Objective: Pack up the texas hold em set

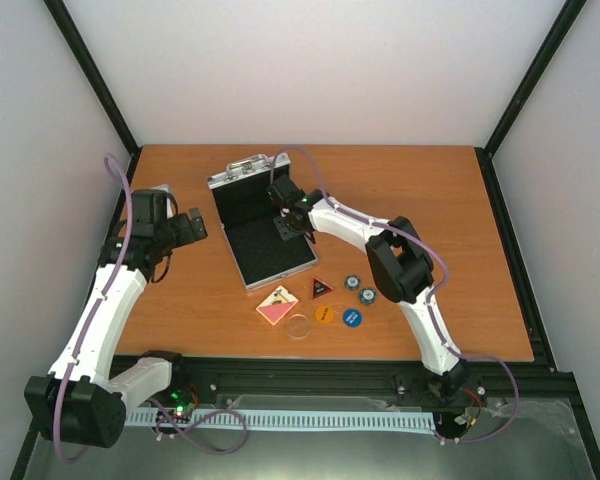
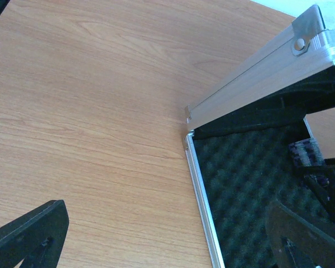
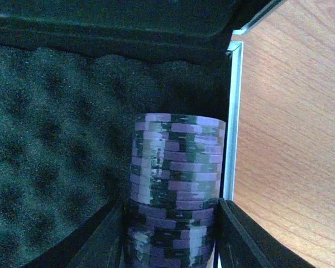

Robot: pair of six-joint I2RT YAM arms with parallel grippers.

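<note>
The right gripper point(image 3: 170, 245) is partly closed, its 2 fingers point(image 3: 95, 240) set against opposite sides of a stack of chips point(image 3: 176, 167). It holds the stack on its side on the foam lining point(image 3: 44, 139) inside the open aluminium case point(image 1: 280, 277), hard against the case's right rim and near the hinge corner. I judge this spot is chosen to leave the foam free for the other pieces.

The left gripper point(image 1: 188, 228) hangs just left of the case, jaws fully spread and empty, perhaps to steady it.

In front of the case lie 2 more chip stacks point(image 1: 352, 283), the red-black triangle point(image 1: 321, 289), pink card deck point(image 1: 278, 305), clear disc point(image 1: 299, 325), orange disc point(image 1: 324, 314) and blue disc point(image 1: 352, 318). The raised lid point(image 1: 245, 178) leans over the back of the case and may crowd the gripper's way out.
</note>
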